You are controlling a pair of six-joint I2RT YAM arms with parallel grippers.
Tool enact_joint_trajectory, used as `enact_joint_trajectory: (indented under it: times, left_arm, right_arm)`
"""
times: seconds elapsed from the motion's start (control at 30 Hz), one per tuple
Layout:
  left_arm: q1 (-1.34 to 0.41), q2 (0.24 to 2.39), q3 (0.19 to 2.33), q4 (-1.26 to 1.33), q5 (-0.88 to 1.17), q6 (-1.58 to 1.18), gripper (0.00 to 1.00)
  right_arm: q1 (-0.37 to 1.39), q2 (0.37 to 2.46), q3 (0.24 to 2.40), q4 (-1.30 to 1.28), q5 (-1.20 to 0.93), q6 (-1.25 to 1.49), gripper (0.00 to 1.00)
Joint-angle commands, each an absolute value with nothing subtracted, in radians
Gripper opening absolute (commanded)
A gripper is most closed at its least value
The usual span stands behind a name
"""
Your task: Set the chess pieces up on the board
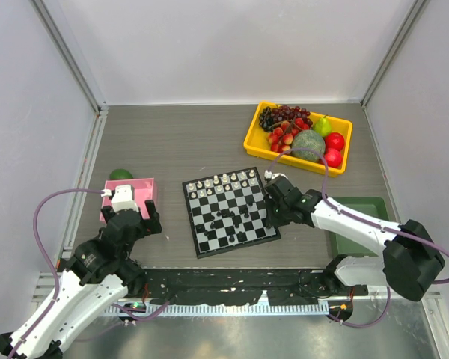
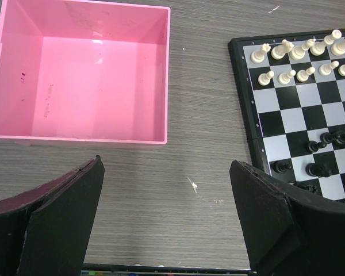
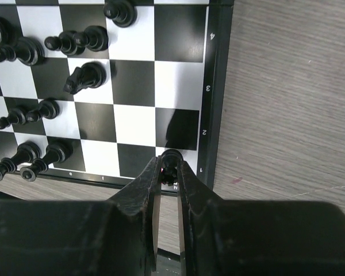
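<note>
My right claw (image 3: 169,173) pinches a tiny black plastic chessman (image 3: 171,158) at the corner square of the small black-and-white checked chessboard (image 3: 184,86). My left claw (image 2: 167,172) hangs spread above the grey wood-grain tabletop (image 2: 207,86).

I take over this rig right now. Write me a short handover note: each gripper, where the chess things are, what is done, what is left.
Left gripper: open, holding nothing, above the table between the pink tray and the board.
Right gripper: shut on a black piece at the board's near right corner; I cannot tell if the piece touches the board.
Done: the white pieces stand in two rows on the far side.
Left: the other black pieces are scattered mid-board, all standing upright; they probably belong in the two near rows.
</note>
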State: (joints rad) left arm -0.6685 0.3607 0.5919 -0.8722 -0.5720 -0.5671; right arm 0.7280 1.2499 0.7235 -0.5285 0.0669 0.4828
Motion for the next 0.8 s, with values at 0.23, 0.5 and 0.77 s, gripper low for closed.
enact_joint_trajectory:
  times: [0.23, 0.5, 0.77]
  left_arm:
    - [-0.670, 0.364, 0.592, -0.830, -0.571, -0.560, 0.99]
    - [-0.670, 0.364, 0.594, -0.831, -0.571, -0.558, 0.99]
    - [-0.670, 0.367, 0.594, -0.830, -0.572, -0.560, 0.99]
  right_arm:
    - [0.782, 1.232, 0.709, -0.554, 0.114, 0.522, 0.15]
    - [0.790, 1.243, 0.696, -0.551, 0.149, 0.529, 0.16]
    - [0.796, 1.232, 0.710, -0.546, 0.126, 0.529, 0.40]
